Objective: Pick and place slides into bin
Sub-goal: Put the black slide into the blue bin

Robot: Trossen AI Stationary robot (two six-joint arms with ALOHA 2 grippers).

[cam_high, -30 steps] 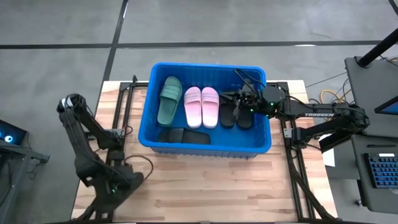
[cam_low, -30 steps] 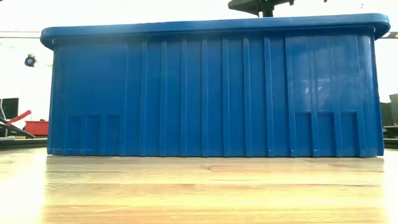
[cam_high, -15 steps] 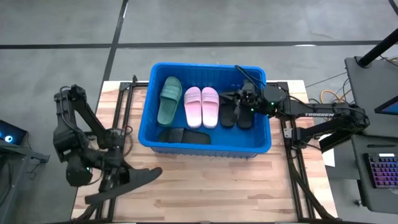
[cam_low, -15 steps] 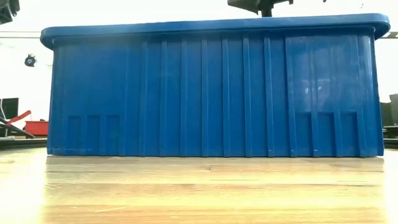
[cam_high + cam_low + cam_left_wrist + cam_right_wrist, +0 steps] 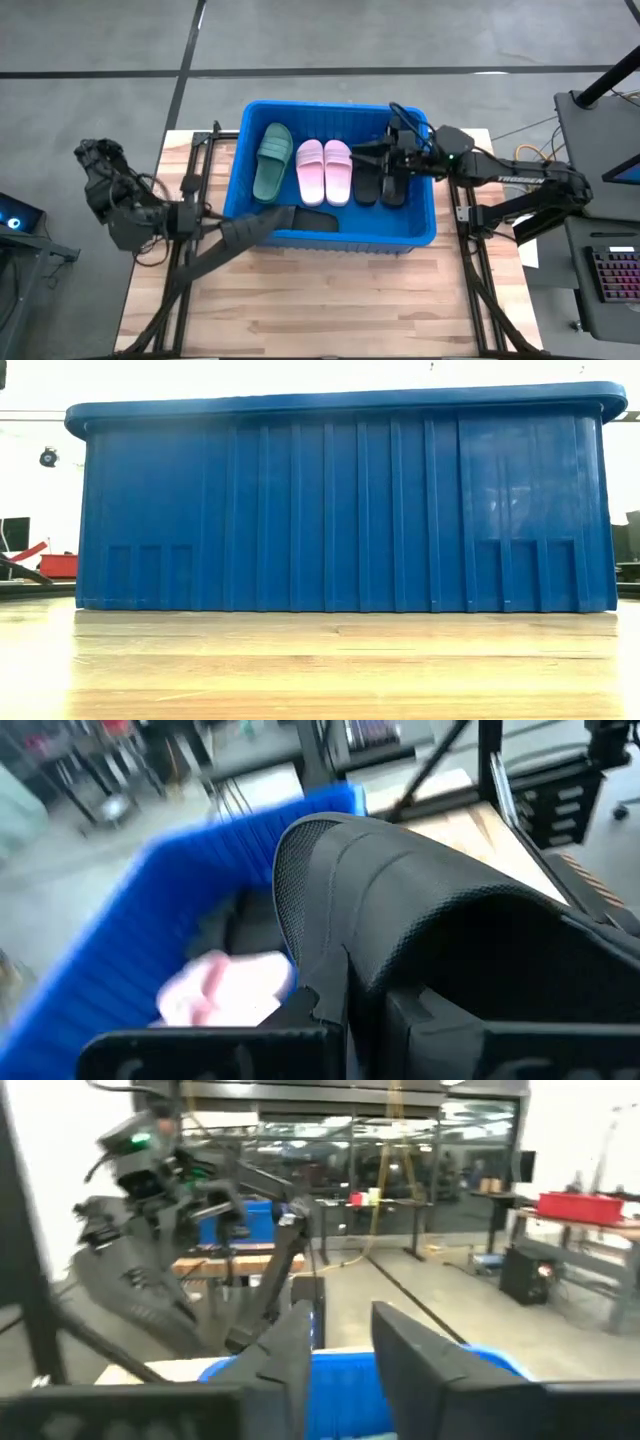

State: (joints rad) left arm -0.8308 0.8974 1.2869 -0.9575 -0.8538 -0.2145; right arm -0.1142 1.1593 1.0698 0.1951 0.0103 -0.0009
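The blue bin (image 5: 330, 238) stands mid-table and fills the low view (image 5: 340, 500). On its floor lie a dark green slide (image 5: 272, 160), two pink slides (image 5: 324, 171), two black slides (image 5: 380, 182) and another black slide (image 5: 318, 220) by the near wall. My left gripper (image 5: 208, 230) is shut on one more black slide (image 5: 250, 226), at the bin's near left corner. My right gripper (image 5: 383, 160) hangs open and empty over the bin's right part; the gap between its fingers shows in the right wrist view (image 5: 340, 1350). My left gripper holds the black slide by the side of its strap, near mid-length, coming level from the table's left. The slide sticks out past the fingers toward the bin, lifted clear of the table, its free end (image 5: 288, 213) over the bin's near rim. The left wrist view shows the fingers.
Black frame rails (image 5: 190, 270) run along the table's left and right sides. Bare wooden tabletop (image 5: 330, 300) lies between the bin and the near edge. A pink slide (image 5: 220, 985) and the bin's wall (image 5: 150, 920) show blurred in the left wrist view.
My left gripper has risen from the table's near left corner with the black slide and swung toward the bin; the slide is now lifted clear with its free end over the bin's near rim. My right gripper has risen a little and begun to open.
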